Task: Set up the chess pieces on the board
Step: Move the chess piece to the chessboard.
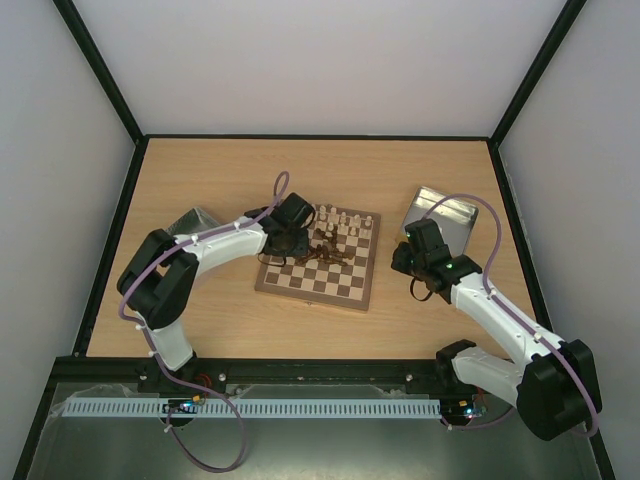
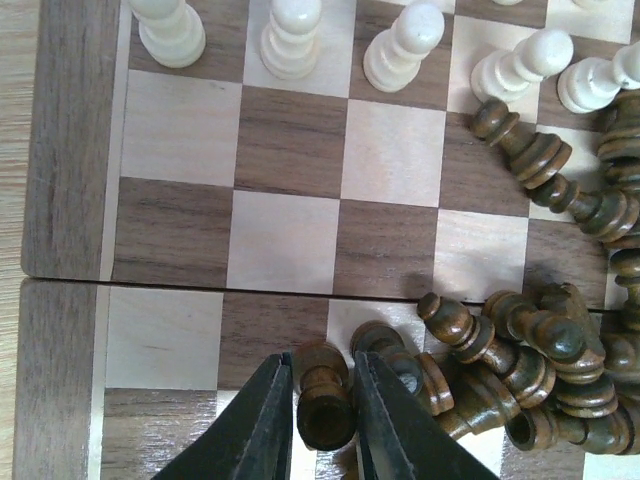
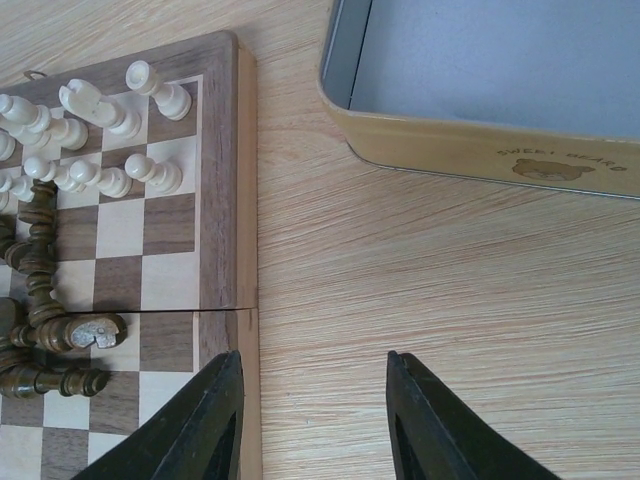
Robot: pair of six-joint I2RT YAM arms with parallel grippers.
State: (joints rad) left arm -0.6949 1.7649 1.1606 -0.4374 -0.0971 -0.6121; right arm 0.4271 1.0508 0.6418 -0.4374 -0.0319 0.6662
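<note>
- The left gripper (image 2: 324,372) is reaching over the left part of the board (image 2: 70,150). Its fingers are sitting close together, squeezing one dark piece (image 2: 322,420) at the edge of the heap.
- The cream pieces (image 1: 345,217) are standing in rows along the far side (that part is looking done, though I cannot count them all).
- The dark pieces (image 1: 326,250) are lying in a heap in the middle of the board, so they are all waiting to be stood up.
- The right gripper (image 3: 313,360) is hanging over the table (image 3: 400,280) just beside the board's right edge, fingers spread wide, holding nothing.
</note>
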